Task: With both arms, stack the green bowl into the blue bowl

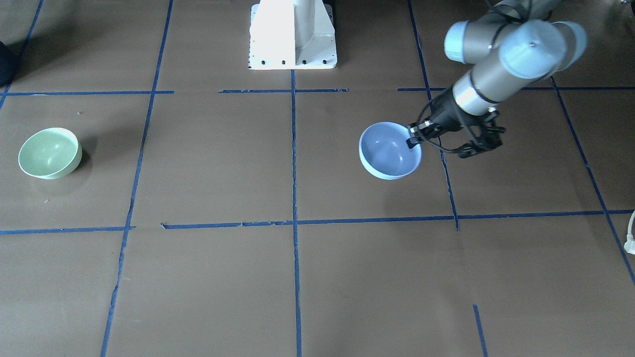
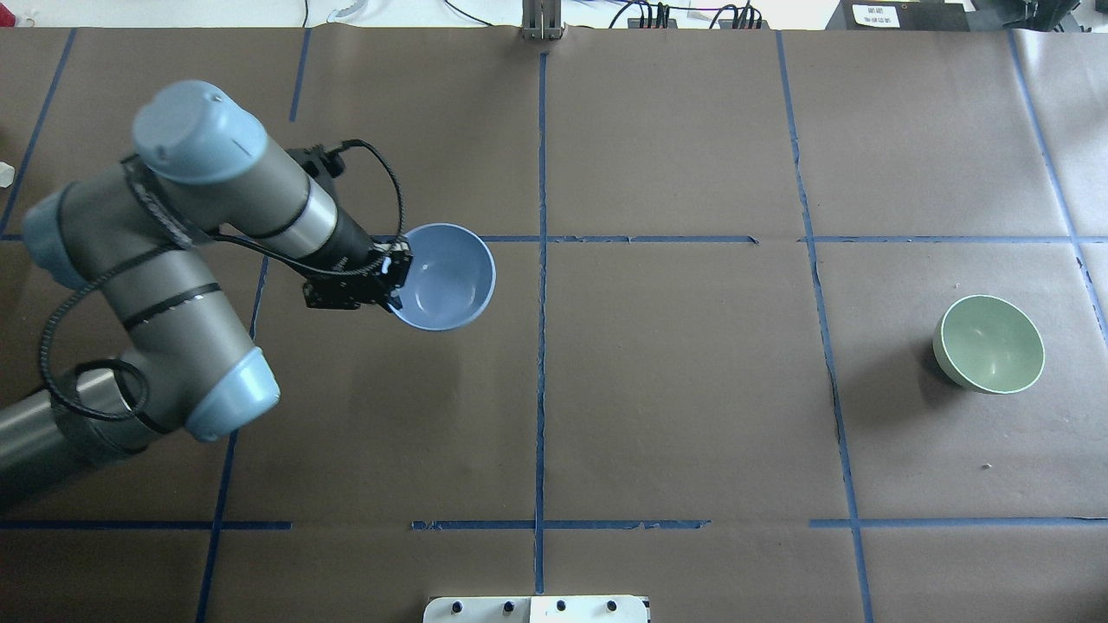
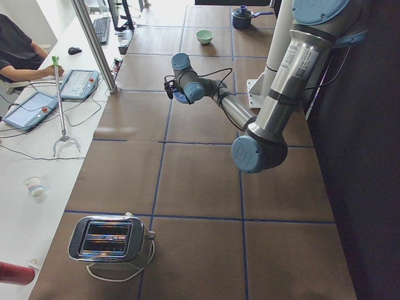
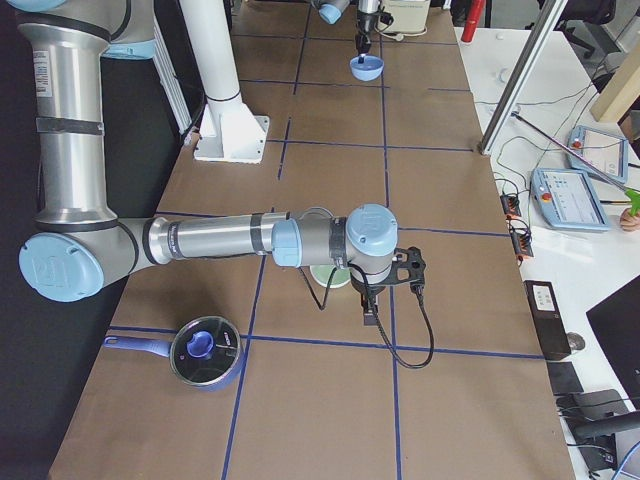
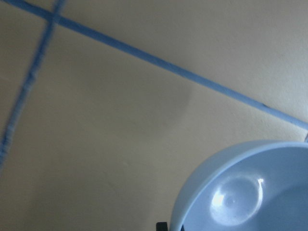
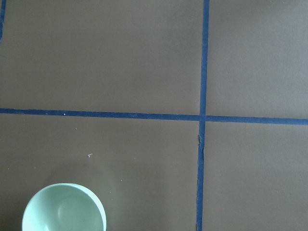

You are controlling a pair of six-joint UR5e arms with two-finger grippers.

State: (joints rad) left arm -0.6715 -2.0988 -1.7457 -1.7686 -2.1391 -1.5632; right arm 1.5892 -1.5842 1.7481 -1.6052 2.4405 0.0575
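The blue bowl [image 1: 389, 151] [image 2: 450, 277] hangs tilted from my left gripper [image 1: 414, 138] [image 2: 396, 275], which is shut on the rim on the bowl's left side. In the left wrist view the bowl [image 5: 250, 192] fills the lower right, with a soft shadow on the table under it. The green bowl [image 1: 49, 152] [image 2: 989, 343] stands upright on the table far to the right and also shows in the right wrist view [image 6: 64, 209]. My right gripper [image 4: 369, 312] shows only in the exterior right view, above the green bowl [image 4: 328, 275]. I cannot tell whether it is open or shut.
The white pedestal base [image 1: 292, 34] stands at the table's robot-side edge. A blue lidded pot [image 4: 205, 352] sits near the right end. A toaster [image 3: 109, 237] sits at the left end. Blue tape lines grid the brown table [image 2: 675, 389].
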